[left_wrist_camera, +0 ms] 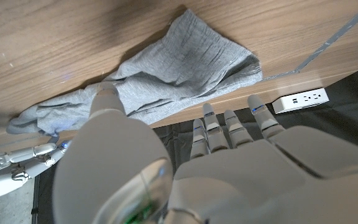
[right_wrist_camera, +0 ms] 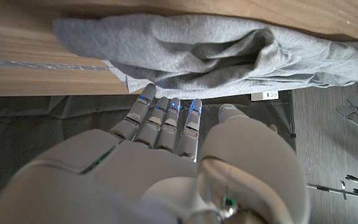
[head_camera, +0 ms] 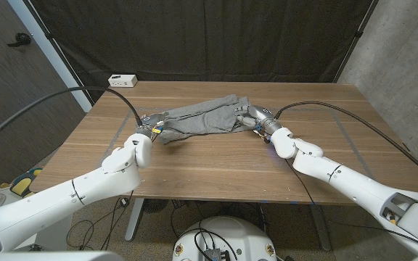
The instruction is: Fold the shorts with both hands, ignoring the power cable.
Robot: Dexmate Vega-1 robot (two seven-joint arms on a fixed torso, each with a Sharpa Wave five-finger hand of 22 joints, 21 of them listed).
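Shorts (head_camera: 205, 114) between both hands.

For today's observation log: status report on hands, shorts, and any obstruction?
Both hands, left hand and right hand, at opposite ends of the grey shorts; grip unclear. Shorts bunched, unfolded. White power strip at far edge, clear.

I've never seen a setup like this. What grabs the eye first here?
A crumpled pair of grey shorts lies in the middle of the wooden table. Two white robot arms reach in, the left hand at one end of the cloth and the right hand at the other. A white power strip sits at the far left corner.
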